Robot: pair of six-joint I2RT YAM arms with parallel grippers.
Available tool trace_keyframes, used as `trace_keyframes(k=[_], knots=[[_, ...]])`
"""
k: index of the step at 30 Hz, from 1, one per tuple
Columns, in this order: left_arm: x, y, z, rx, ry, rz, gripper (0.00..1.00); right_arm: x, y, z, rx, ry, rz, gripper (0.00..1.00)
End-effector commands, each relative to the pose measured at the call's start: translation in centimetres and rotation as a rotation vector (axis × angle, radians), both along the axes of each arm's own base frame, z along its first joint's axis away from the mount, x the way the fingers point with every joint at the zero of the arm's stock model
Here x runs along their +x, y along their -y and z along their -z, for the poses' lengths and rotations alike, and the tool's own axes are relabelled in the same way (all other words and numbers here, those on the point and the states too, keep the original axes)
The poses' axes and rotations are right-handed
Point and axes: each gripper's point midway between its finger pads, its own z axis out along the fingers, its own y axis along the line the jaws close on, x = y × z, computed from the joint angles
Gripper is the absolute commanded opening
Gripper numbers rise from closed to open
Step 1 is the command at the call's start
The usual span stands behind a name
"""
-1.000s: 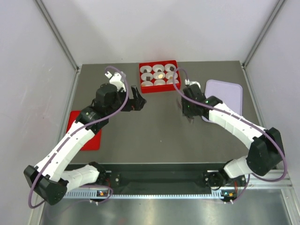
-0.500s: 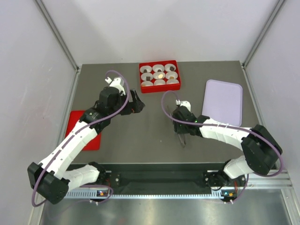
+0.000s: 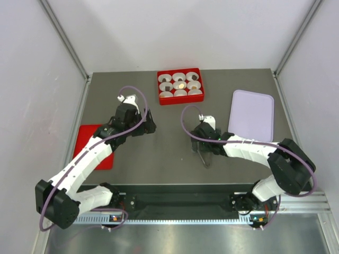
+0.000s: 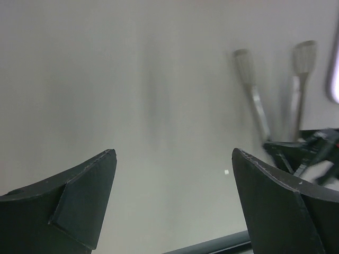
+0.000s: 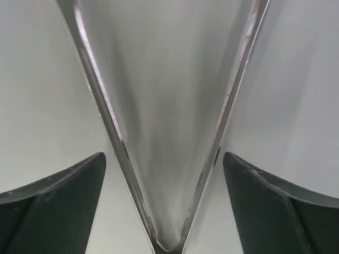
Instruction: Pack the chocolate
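A grey surface point(image 3: 169, 161) is seen from above, with the left arm point(image 3: 85, 159) and right arm point(image 3: 254, 148) reaching over it. A lilac tray point(image 3: 253, 114) is laid at the right side. A red box point(image 3: 180, 100) of nine white paper cups point(image 3: 166, 94) is placed at the far edge, and a flat red lid point(image 3: 83, 136) is partly covered by the left arm. The left jaws are spread wide over bare surface, with nothing held or touched. The right jaws are also parted wide, low over the surface. Metal tongs point(image 5: 115, 135) are framed between them in a V; contact with the pads cannot be told. The chocolate point(image 3: 180, 85) is found in a few of the cups, some pieces dark, others pale yellow or tan-orange.
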Motion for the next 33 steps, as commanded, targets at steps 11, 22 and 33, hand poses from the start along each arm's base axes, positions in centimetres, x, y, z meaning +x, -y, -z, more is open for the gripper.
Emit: trace_keyframes(k=[11, 22, 33], knots=[[1.2, -8.9, 4.6, 0.176, -0.19, -0.195, 0.93, 1.1, -1.9, -14.1, 0.206, 0.235, -0.068, 1.0], [2.2, -13.8, 10.9, 0.28, -0.385, -0.278, 0.84, -0.4, -0.7, -16.5, 0.272, 0.307, -0.096, 1.0], [1.6, -16.8, 15.5, 0.228, -0.616, -0.329, 0.79, -0.4, -2.3, -17.8, 0.344, 0.339, -0.163, 1.0]])
